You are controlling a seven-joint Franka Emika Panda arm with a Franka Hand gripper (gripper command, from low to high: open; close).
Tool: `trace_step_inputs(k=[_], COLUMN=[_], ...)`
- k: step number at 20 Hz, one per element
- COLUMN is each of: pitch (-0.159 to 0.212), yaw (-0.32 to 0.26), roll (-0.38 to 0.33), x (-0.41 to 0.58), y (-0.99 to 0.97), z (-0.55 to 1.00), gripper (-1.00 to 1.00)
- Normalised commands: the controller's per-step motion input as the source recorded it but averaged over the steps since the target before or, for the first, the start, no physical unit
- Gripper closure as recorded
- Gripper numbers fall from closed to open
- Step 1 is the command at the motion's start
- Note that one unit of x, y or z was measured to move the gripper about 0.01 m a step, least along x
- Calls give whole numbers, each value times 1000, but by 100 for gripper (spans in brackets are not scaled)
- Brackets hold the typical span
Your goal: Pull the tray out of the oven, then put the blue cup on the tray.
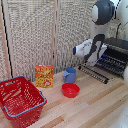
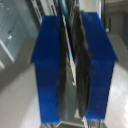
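Observation:
The oven (image 1: 120,45) stands at the exterior view's right edge with its door (image 1: 95,72) dropped open. The tray (image 1: 112,62), a dark wire rack, is still inside the oven. My gripper (image 1: 93,61) hangs at the tray's near edge, above the door. In the wrist view the gripper (image 2: 72,30) fills the frame, its blue fingers (image 2: 50,75) pressed together on dark pads. That view is blurred, but shows a thin light rod between them. The blue cup (image 1: 70,75) stands upright on the table, to the left of the door and apart from the gripper.
A red bowl (image 1: 70,90) sits just in front of the cup. A yellow box (image 1: 44,76) stands to the cup's left, and a red basket (image 1: 20,100) fills the near left corner. A slatted screen (image 1: 45,35) backs the wooden table (image 1: 95,110).

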Motion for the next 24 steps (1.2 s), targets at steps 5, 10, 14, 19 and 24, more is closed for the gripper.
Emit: trace_step_inputs(k=[5,10,14,19,24], pitch=[-126,-62,-51,-19,-22], yaw=[-163,-139,-143,-146,-90], roll=[324,363,359,293,83], x=[9,36,32,79,167], y=[321,330,324,417,806], z=[21,0,0,-62,-331], gripper=[100,100,100,100,100])
